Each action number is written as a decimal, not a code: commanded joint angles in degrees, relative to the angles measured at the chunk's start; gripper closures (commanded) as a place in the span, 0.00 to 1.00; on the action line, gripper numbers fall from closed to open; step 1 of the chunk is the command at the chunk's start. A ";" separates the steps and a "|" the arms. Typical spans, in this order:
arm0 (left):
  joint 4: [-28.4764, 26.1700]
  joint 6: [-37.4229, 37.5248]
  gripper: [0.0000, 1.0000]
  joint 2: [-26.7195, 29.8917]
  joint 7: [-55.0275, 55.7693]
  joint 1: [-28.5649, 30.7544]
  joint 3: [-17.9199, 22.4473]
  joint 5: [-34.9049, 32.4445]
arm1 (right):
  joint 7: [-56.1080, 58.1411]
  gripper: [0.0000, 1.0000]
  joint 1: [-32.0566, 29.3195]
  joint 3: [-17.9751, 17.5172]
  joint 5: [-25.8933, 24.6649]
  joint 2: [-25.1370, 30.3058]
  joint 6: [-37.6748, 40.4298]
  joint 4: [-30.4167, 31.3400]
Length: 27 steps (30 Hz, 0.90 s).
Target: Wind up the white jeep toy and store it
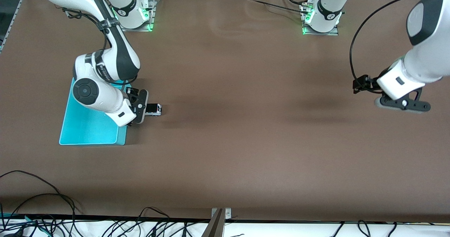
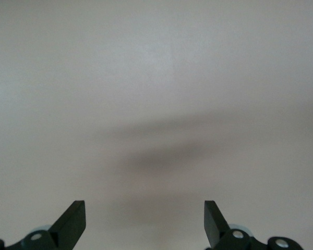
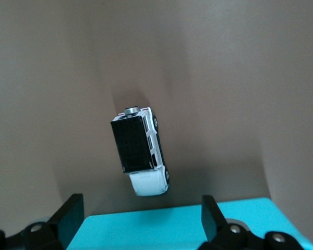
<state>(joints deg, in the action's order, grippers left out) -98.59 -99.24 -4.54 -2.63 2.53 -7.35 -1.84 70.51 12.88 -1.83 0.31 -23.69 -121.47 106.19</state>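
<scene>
Beside one turquoise bin (image 1: 88, 131), one white jeep toy (image 1: 153, 109)

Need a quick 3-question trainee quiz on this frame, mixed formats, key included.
1. True or false: the white jeep toy already lies inside the turquoise bin.
2. Multiple choice: the right gripper is
A. shut on the jeep
B. open, right beside the jeep at the bin's edge
C. open, over the left arm's end of the table
3. Fill in: the left gripper waits, open, over bare ____ at its own end.

Key: 1 false, the jeep sits on the table just beside the bin; 2 B; 3 table.
</scene>
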 commanded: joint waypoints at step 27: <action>2.62 6.60 0.00 1.02 1.93 -1.13 2.17 3.33 | 5.60 0.34 -0.14 -2.83 1.19 -0.66 -19.77 13.87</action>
<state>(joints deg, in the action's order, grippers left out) -98.50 -94.74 -2.58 -1.57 2.09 -5.42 0.63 74.86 12.94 -4.38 0.32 -24.41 -139.67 118.89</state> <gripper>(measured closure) 0.000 0.322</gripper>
